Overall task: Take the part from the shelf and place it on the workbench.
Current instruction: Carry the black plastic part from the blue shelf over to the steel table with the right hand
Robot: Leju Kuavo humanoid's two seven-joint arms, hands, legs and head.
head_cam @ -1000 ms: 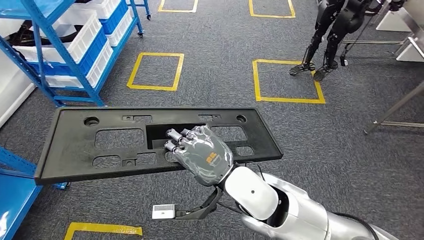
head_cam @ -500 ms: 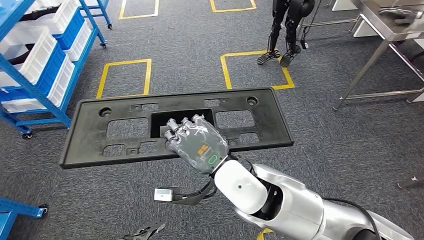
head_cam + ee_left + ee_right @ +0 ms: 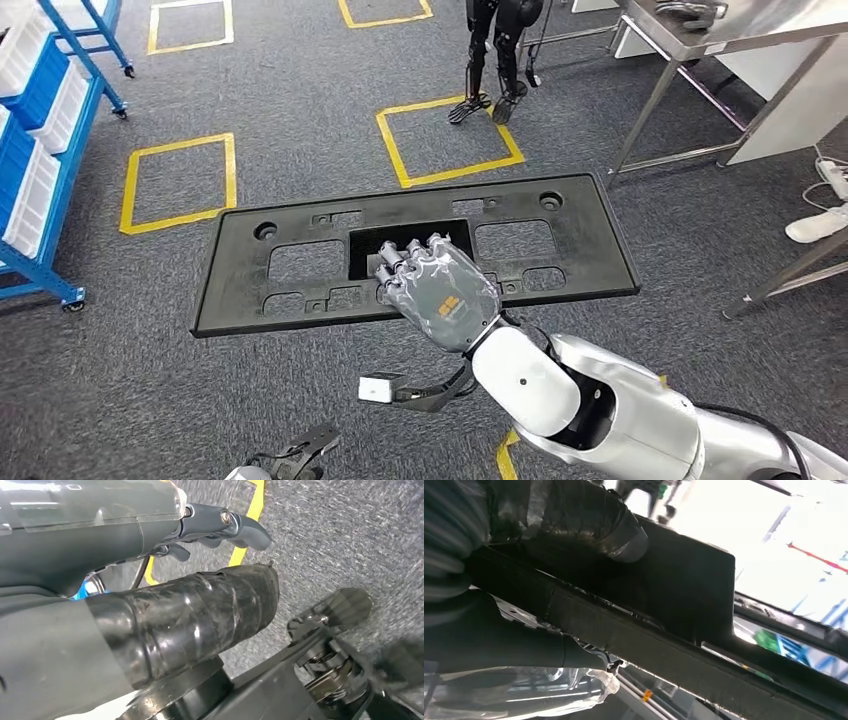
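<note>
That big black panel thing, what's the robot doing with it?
The robot is carrying it. Its right hand grips the long black panel through a rectangular opening near the middle and holds it roughly level above the grey carpet. A metal workbench stands ahead to the right, and the panel has not reached it yet. A blue shelf with white bins sits off to the left. The left hand holds nothing.

Open carpet (image 3: pixel 300 130) ahead — workbench (image 3: pixel 740 30) legs and another robot's legs (image 3: pixel 495 60) obstruct beyond.
</note>
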